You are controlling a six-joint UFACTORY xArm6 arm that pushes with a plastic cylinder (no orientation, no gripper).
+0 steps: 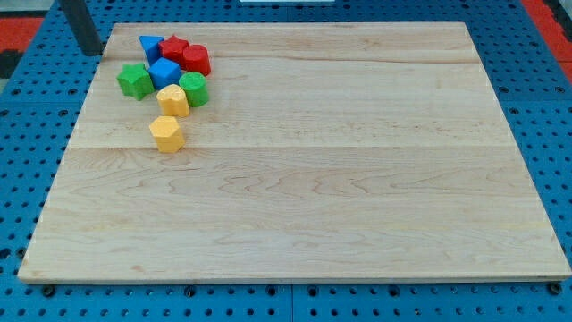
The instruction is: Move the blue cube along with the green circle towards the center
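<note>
The blue cube (164,72) sits in a cluster of blocks near the board's top left corner. The green circle (193,89) touches it on its lower right. My tip (91,52) is at the view's top left, just off the board's corner, to the left of the cluster and apart from all blocks. A green star-like block (135,80) lies between my tip and the blue cube.
A blue triangle-like block (149,45), a red star-like block (174,48) and a red block (196,59) sit above the blue cube. Two yellow blocks (173,100) (166,133) lie below it. The wooden board (340,179) rests on a blue pegboard.
</note>
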